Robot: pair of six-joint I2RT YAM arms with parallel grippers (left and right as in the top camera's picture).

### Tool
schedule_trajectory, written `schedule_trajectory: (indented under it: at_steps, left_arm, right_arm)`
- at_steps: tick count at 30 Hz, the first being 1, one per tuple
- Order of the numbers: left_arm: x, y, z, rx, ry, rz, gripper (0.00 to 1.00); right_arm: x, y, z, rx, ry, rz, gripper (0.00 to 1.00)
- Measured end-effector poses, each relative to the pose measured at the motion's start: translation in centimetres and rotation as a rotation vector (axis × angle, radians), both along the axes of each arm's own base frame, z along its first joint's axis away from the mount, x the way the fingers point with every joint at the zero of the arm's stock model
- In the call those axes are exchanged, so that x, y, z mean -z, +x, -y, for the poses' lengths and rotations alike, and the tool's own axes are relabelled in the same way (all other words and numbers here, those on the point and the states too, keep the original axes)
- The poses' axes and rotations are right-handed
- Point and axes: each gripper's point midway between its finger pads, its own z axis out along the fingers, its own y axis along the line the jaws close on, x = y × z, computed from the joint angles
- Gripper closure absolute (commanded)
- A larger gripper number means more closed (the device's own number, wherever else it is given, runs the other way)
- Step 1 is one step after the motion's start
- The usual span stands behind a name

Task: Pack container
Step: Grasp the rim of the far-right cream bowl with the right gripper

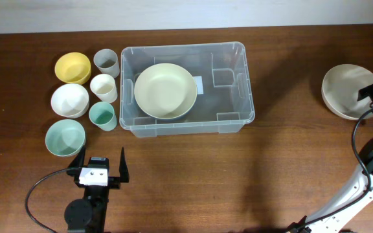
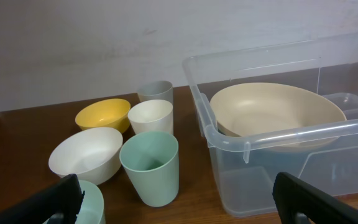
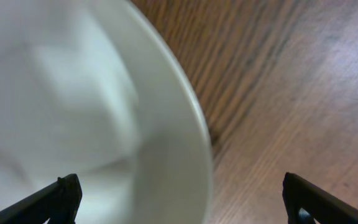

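Sitting in the middle of the dark wooden bench (image 1: 290, 168), the large clear rectangular plastic container (image 1: 228, 97) has a wide cream bowl (image 1: 165, 90) in its left half. The left gripper (image 1: 101, 160) hangs wide and empty near a pale green bowl (image 1: 65, 137). The right gripper (image 3: 182, 199) gapes wide above a white round bowl (image 1: 343, 90), well apart from the container.

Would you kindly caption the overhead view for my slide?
Clear container holding one cream bowl; three bowls and three cups beside it, another bowl far right.
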Motion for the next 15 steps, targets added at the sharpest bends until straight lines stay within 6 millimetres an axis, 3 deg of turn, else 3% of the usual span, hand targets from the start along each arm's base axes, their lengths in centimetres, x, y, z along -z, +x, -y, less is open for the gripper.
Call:
schedule_trajectory:
  at_steps: [10, 15]
  left_arm:
    - [0.0, 0.0, 0.0, 0.0, 0.0, 0.0, 0.0]
    - [0.0, 0.0, 0.0, 0.0, 0.0, 0.0, 0.0]
  right_arm:
    - [2.9, 0.1, -0.8, -0.014, 0.037, -0.039, 0.01]
    - [3.1, 0.3, -0.7, -0.016, 0.034, -0.035, 0.01]
